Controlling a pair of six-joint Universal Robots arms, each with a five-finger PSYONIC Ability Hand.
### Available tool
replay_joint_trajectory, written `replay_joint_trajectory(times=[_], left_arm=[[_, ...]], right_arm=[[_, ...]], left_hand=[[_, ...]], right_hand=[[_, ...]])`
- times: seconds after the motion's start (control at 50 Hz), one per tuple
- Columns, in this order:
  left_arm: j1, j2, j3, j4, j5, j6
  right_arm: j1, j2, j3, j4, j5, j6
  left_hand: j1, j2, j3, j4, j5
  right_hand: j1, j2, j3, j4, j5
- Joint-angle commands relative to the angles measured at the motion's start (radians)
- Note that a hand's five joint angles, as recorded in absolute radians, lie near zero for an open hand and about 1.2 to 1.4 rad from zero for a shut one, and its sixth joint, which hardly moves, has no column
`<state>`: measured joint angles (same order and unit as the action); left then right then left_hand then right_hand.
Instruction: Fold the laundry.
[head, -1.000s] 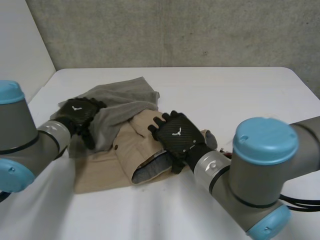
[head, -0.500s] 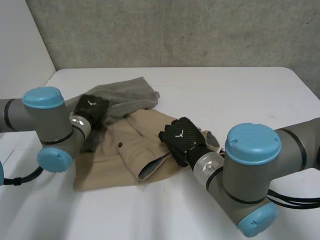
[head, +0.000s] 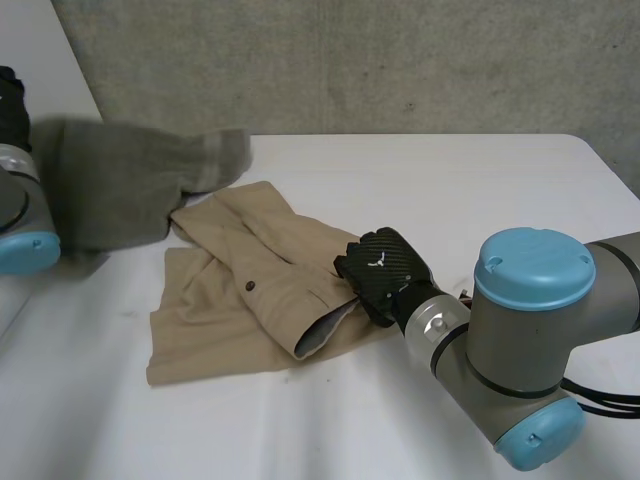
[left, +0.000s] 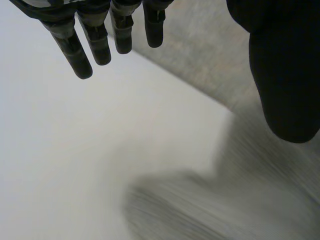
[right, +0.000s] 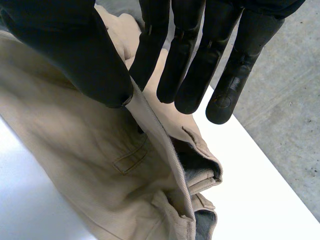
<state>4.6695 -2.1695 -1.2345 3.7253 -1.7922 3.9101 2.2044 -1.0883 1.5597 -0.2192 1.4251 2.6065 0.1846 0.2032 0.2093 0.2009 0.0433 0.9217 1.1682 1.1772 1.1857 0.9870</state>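
Head view: right hand (head: 385, 275) pinches the jacket (head: 220, 320) between thumb and fingertips. Left hand (left: 285, 75) is raised and moving, grey cloth (head: 110, 185) lifted with it. Looks like sorting; next up, flatten that jacket.
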Motion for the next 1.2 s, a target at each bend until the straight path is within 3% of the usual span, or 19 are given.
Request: replay_joint_trajectory(times=[0.02,0.12,0.22,0.38,0.58,0.62,0.64,0.74,0.8,0.9,1.06,1.2], left_arm=[[-0.127,0.056,-0.082,0.015,0.022,-0.005],[-0.187,0.054,-0.108,-0.013,0.094,-0.015],[-0.244,0.063,-0.154,-0.136,0.157,-0.055],[-0.310,0.123,-0.240,-0.309,0.246,-0.340],[-0.327,0.122,-0.253,-0.314,0.254,-0.356],[-0.319,0.112,-0.235,-0.306,0.269,-0.341],[-0.312,0.099,-0.212,-0.300,0.290,-0.325],[-0.244,0.007,-0.146,-0.309,0.381,-0.258],[-0.192,-0.022,-0.128,-0.314,0.425,-0.221],[-0.172,-0.029,-0.121,-0.312,0.438,-0.225],[-0.172,-0.006,-0.143,-0.317,0.433,-0.250],[-0.147,0.039,-0.175,-0.317,0.433,-0.282]], right_arm=[[0.000,0.001,0.000,0.000,0.002,0.007],[-0.012,-0.001,0.008,0.001,0.003,0.013],[-0.041,-0.047,0.014,0.014,0.000,0.040],[-0.199,-0.128,0.005,0.086,-0.008,0.087],[-0.420,-0.119,-0.070,0.231,-0.011,0.044],[-0.431,-0.122,-0.066,0.268,-0.017,0.053],[-0.427,-0.122,-0.060,0.273,-0.012,0.056],[-0.307,-0.162,-0.010,0.265,-0.015,0.122],[-0.217,-0.220,0.000,0.251,-0.015,0.246],[-0.126,-0.229,-0.001,0.245,-0.015,0.406],[0.098,-0.032,-0.102,0.231,-0.009,0.461],[0.144,0.102,-0.158,0.182,0.018,0.477]], left_hand=[[-0.010,-0.029,-0.035,-0.026,-0.043],[-0.010,-0.029,-0.035,-0.026,-0.043],[-0.010,-0.029,-0.035,-0.026,-0.043],[-0.009,-0.028,-0.034,-0.026,-0.043],[-0.010,-0.029,-0.035,-0.026,-0.043],[-0.010,-0.029,-0.035,-0.026,-0.043],[-0.010,-0.029,-0.035,-0.026,-0.043],[0.014,-0.004,-0.011,-0.002,-0.019],[0.017,-0.001,-0.008,0.001,-0.016],[0.017,-0.001,-0.008,0.001,-0.016],[0.023,0.004,-0.002,0.007,-0.010],[0.023,0.004,-0.002,0.007,-0.010]], right_hand=[[0.475,0.228,0.219,0.211,0.235],[0.475,0.228,0.219,0.211,0.235],[0.475,0.228,0.219,0.211,0.235],[0.475,0.228,0.219,0.211,0.235],[0.475,0.228,0.219,0.211,0.235],[-0.386,-0.633,-0.642,-0.650,-0.626],[-0.733,-0.980,-0.989,-0.997,-0.973],[-0.747,-0.994,-1.003,-1.011,-0.987],[-0.747,-0.994,-1.003,-1.011,-0.987],[-0.747,-0.994,-1.003,-1.011,-0.987],[-0.747,-0.994,-1.003,-1.011,-0.987],[-0.747,-0.994,-1.003,-1.011,-0.987]])
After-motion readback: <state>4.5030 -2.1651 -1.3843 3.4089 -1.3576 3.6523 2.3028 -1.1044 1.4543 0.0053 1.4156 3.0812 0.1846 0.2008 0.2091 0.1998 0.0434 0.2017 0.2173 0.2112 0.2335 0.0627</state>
